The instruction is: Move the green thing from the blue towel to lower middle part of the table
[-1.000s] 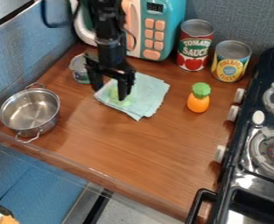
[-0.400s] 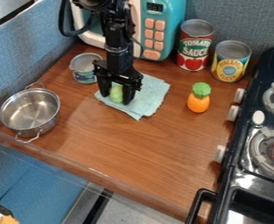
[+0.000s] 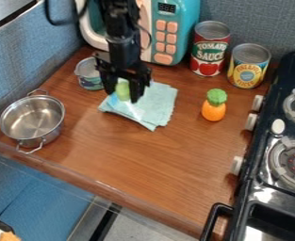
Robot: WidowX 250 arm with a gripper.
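Camera view: the pincer (image 3: 122,95) hangs down from the top edge over the blue towel (image 3: 154,103), its two sides apart by the width of the green thing (image 3: 123,89) and, as far as the dark parts let me judge, clamped on it. The green thing sits between the tips, over the towel's upper left part; whether it touches the cloth, I cannot tell. Just beside the pincer, toward the view's left, a small can (image 3: 88,75) stands upright on the worktop (image 3: 137,155). Farther left and lower than the pincer is a steel pot (image 3: 33,120). Behind the pincer is a toy microwave (image 3: 181,28). To its right stand an orange toy pineapple (image 3: 214,110) and, farther back, two upright cans (image 3: 208,49), with a stove (image 3: 270,194) well apart at the right edge.
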